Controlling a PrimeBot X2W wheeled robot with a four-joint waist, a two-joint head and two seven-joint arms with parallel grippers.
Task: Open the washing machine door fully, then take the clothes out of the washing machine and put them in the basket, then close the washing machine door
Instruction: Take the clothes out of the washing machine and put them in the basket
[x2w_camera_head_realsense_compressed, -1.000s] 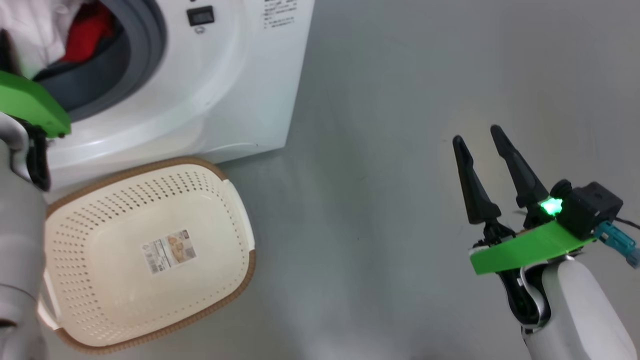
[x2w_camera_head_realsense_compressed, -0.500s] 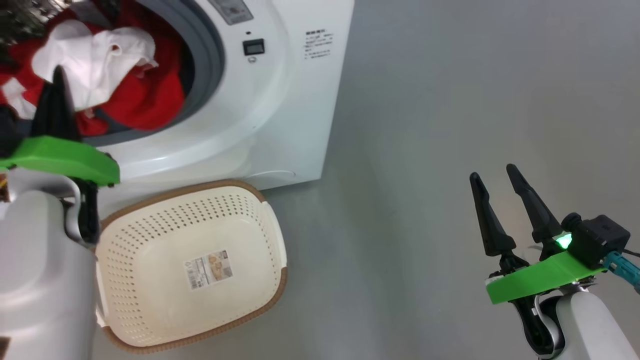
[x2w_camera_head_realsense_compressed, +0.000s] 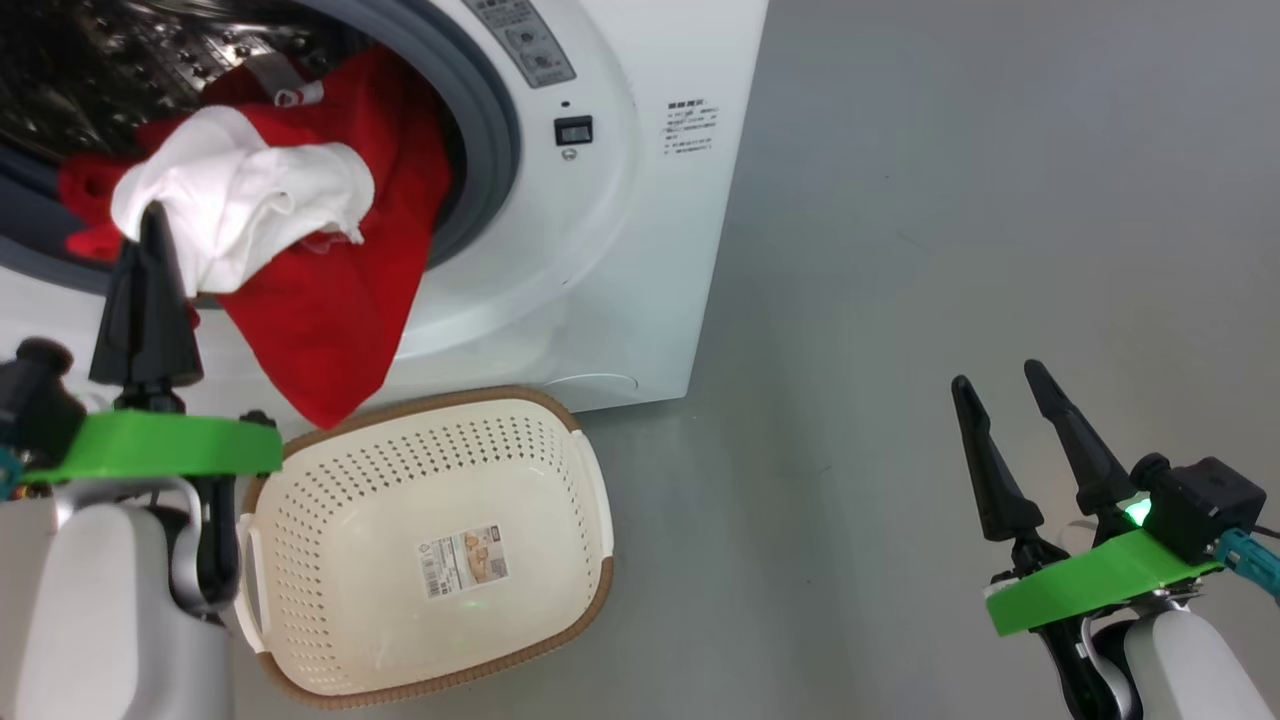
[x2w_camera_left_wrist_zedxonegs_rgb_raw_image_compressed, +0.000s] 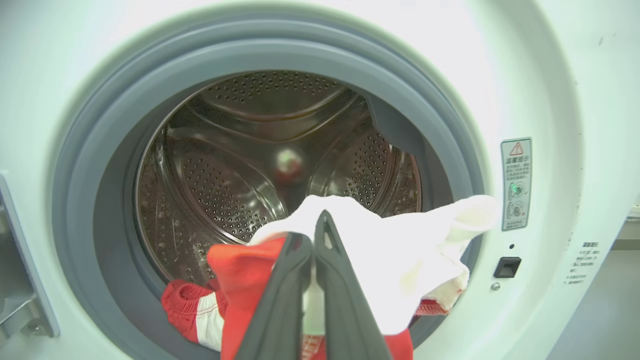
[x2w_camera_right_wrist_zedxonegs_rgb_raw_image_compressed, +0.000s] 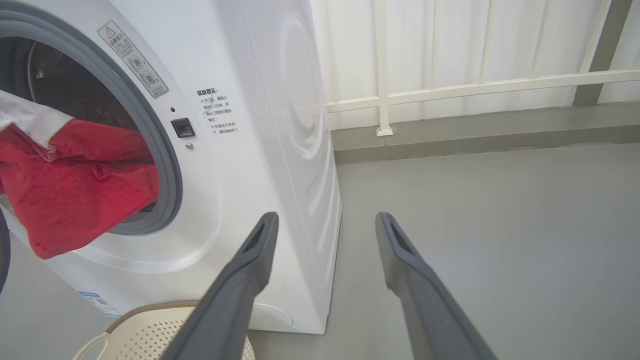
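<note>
Some soft clothes (x2w_camera_head_realsense_compressed: 320, 290), bright red with a white one on top, hanging out of the washer (x2w_camera_head_realsense_compressed: 620, 250) at 10 o'clock, left gripper (x2w_camera_left_wrist_zedxonegs_rgb_raw_image_compressed: 311, 229) pinched tight on them, cream basket (x2w_camera_head_realsense_compressed: 560, 425) below at 7 o'clock, right gripper (x2w_camera_head_realsense_compressed: 998, 378) spread wide, empty, at 4 o'clock

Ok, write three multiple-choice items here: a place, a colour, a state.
1. The basket stands: A) on the floor before the washing machine; B) atop the machine; C) inside the drum.
2. The clothes in the left gripper are: A) blue and green; B) red and white; C) black.
3. The right gripper is: A) shut on clothes; B) open; C) shut on the basket.
Key: 1 A, it sits below the machine's opening; 2 B, white bunched over red; 3 B, its fingers stand apart, empty.
</note>
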